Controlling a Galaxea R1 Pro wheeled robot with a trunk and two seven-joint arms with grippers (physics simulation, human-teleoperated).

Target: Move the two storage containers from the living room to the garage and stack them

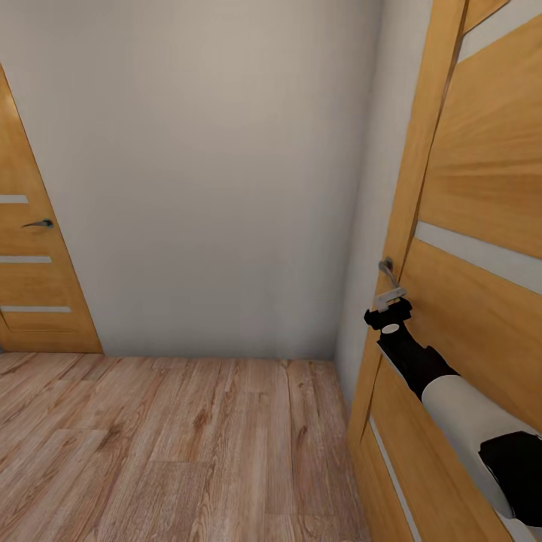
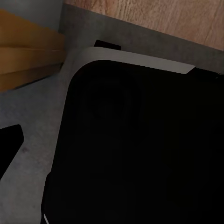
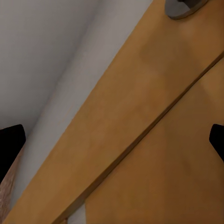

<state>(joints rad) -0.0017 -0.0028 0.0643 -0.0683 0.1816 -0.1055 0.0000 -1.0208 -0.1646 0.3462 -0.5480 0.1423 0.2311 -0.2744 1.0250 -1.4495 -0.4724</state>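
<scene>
Right gripper (image 1: 389, 299) at the door handle (image 1: 386, 268).

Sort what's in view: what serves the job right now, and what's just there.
Serves the job:
- right gripper, at the handle
- right door, which it is working

Just there:
- left door
- white wall
- wood floor

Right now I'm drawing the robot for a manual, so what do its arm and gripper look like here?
The right arm is a round white tube with black sections at the wrist and further back near the picture's edge. A small white disc marks the black wrist. The right gripper is black with a pale grey-white tip beside the door handle. In the right wrist view its fingertips are plain black. No cables show.
</scene>
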